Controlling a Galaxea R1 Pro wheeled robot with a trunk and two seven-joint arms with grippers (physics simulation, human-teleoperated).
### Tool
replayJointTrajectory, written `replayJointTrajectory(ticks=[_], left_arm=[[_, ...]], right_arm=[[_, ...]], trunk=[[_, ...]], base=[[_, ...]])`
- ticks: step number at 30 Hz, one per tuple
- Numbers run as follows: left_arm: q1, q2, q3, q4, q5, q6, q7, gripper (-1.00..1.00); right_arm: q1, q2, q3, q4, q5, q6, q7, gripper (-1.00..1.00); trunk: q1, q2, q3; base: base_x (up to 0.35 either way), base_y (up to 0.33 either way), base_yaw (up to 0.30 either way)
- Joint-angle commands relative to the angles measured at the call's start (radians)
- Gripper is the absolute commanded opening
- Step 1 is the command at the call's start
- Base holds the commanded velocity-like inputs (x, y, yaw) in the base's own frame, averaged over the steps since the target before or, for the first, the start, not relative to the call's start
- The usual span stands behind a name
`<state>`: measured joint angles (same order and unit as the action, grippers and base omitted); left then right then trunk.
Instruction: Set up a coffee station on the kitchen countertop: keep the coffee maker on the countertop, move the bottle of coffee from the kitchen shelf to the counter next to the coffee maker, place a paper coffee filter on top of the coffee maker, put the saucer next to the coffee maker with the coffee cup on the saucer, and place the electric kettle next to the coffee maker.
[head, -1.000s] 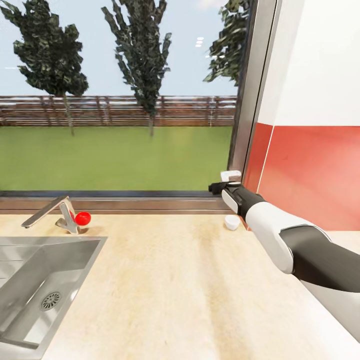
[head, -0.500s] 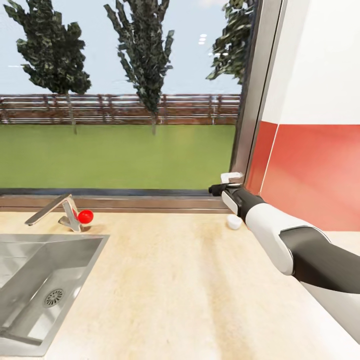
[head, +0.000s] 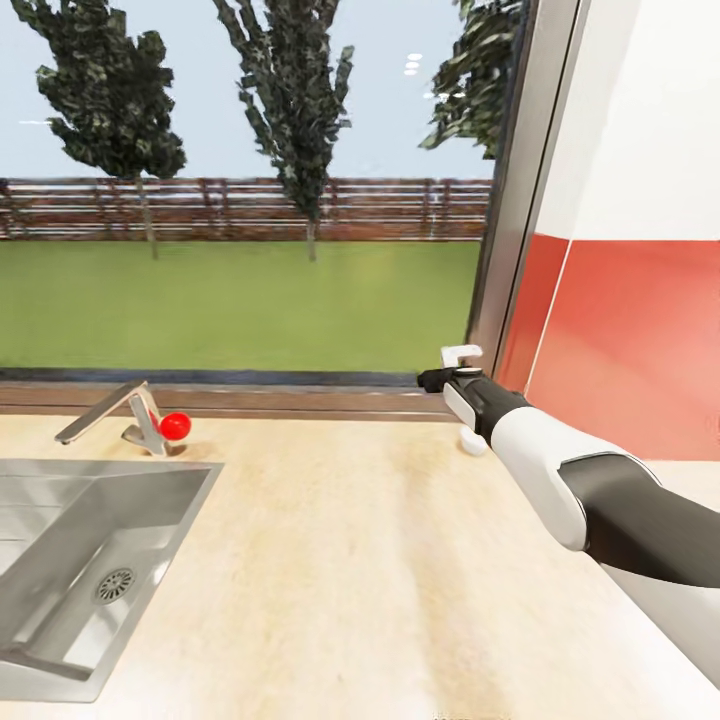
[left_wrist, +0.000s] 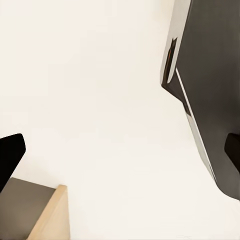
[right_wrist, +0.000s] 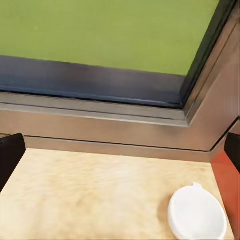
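Right tool (head: 432, 379) hangs with jaws spread and empty above the tabletop (head: 350, 560); the coffee cup (right_wrist: 196, 213) sits at five o'clock, ungrasped. Nothing looks arranged yet.

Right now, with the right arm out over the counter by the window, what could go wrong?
1. The cup sits in the counter's far corner by the red wall; little room to close around it.
2. In the head view the right arm covers part of the cup, so aiming from there is unsure.
3. The window frame lies close ahead of the right fingers; reaching further may strike it.
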<state>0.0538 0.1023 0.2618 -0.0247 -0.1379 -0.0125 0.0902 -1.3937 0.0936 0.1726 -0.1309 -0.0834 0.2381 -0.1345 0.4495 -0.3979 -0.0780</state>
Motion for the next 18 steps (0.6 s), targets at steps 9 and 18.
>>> replayJointTrajectory(ticks=[9, 18], left_arm=[[0.000, -0.001, 0.008, -0.001, -0.011, -0.001, 0.002, 1.00], [0.001, -0.002, 0.008, 0.000, -0.011, -0.001, 0.002, 1.00]], right_arm=[[0.004, 0.000, 0.008, -0.001, -0.009, 0.006, -0.005, 1.00], [0.011, 0.001, 0.008, -0.002, -0.009, 0.006, -0.007, 1.00]], trunk=[[0.001, -0.002, -0.014], [0.001, -0.002, -0.024]], base=[[0.000, 0.000, -0.176], [0.000, 0.000, -0.219]])
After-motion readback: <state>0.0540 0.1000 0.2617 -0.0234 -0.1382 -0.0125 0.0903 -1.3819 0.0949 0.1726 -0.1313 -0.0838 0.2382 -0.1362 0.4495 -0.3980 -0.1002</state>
